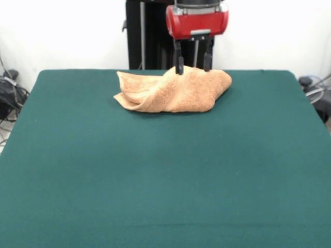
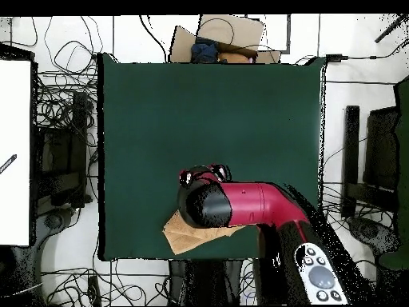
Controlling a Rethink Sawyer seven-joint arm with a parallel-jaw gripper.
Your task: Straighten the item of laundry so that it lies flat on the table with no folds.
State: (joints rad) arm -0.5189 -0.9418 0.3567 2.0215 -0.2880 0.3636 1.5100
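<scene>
The towel point(image 1: 173, 91) lies bunched and folded at the far edge of the worktop point(image 1: 165, 175), close to the robot's base. The pincer point(image 1: 193, 64) hangs open a little to the table-middle side of the towel, the fingertips well above the cloth, probably to pinch a fold and pull it flat.

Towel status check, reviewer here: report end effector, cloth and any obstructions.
End effector open, fingers high above the table, clear of the towel. Towel crumpled and folded at the table's robot-side edge, not flat. Nothing else on the table.
</scene>
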